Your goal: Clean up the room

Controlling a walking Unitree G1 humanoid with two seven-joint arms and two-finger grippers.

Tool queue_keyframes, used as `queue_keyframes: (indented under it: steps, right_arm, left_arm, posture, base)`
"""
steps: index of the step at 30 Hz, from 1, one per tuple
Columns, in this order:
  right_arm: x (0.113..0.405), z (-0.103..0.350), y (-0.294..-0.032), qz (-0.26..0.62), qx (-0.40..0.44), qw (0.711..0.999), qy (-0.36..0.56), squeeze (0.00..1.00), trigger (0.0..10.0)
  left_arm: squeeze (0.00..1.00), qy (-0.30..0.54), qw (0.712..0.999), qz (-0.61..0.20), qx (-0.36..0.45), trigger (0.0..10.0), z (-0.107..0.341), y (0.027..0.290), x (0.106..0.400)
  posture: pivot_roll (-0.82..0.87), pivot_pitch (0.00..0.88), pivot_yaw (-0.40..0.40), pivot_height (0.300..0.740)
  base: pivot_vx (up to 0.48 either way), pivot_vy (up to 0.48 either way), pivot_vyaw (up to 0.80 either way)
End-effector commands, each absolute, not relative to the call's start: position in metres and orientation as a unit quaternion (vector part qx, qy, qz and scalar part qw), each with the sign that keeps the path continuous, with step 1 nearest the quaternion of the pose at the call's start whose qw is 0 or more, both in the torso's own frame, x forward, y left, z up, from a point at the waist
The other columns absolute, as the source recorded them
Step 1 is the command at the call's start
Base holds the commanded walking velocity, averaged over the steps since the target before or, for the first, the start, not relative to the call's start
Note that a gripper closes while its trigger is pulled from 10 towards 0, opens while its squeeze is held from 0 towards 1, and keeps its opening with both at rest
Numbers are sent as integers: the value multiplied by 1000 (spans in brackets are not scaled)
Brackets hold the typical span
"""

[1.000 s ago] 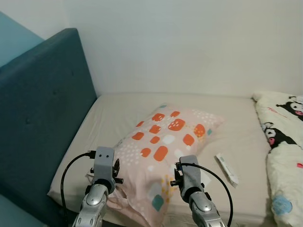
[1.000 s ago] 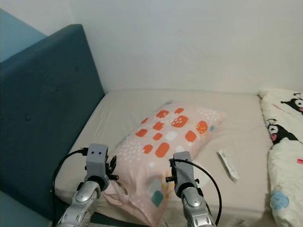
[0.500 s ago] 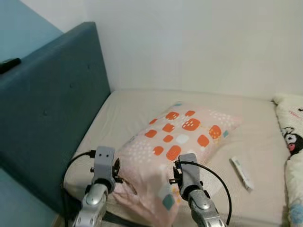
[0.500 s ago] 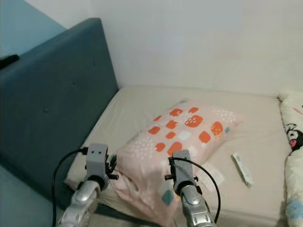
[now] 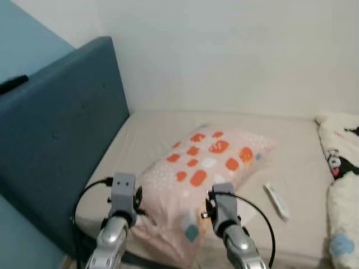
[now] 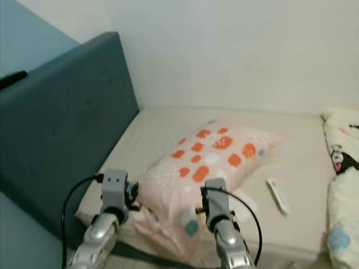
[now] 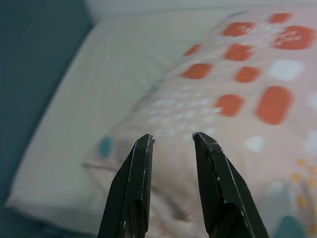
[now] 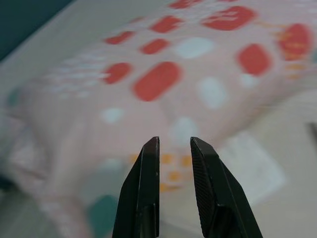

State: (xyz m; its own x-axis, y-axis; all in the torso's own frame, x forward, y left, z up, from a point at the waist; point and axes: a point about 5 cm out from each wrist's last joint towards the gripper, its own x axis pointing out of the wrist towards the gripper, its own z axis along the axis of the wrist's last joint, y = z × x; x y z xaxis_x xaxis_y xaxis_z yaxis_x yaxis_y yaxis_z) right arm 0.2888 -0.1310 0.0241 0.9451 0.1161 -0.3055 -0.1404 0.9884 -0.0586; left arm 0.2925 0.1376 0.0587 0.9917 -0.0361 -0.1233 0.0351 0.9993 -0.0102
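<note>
You had no readable text, label, brand, number or sign in front of you at this moment. The pink pillow carried only orange, white and teal patches, no lettering. The small white tube lying on the mattress beside it was too small and blurred for any print to be made out, and the white blanket at the right edge showed cartoon figures and a line of small red lettering too blurred to read.

The pillow is soft matt cloth, the headboard matt woven upholstery, the bed sheet plain matt fabric; the gripper fingers look like textured black plastic.
</note>
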Motion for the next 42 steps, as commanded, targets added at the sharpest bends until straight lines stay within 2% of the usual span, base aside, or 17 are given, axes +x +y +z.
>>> queue_keyframes:
  steps: [1,11,26,42]
  right_arm:
    - [288,24,-130,61,-34,986,149,0,10000]
    - [286,23,-131,62,-33,986,153,0,10000]
    - [285,21,-133,60,-30,986,156,0,10000]
    - [284,21,-133,63,-30,985,156,0,10000]
  left_arm:
    - [0,77,997,-15,-4,10000,54,139,292]
    - [0,86,996,-26,1,10000,51,137,290]
    - [0,68,995,-63,-32,10000,57,129,289]
    - [0,65,995,-65,-38,10000,58,131,288]
  posture:
    - [-9,61,3,740]
    - [-10,56,4,740]
    - [-16,50,3,740]
    - [-16,47,-2,740]
  base:
    - [0,0,0]
    - [0,0,0]
    - [0,0,0]
    - [320,0,0]
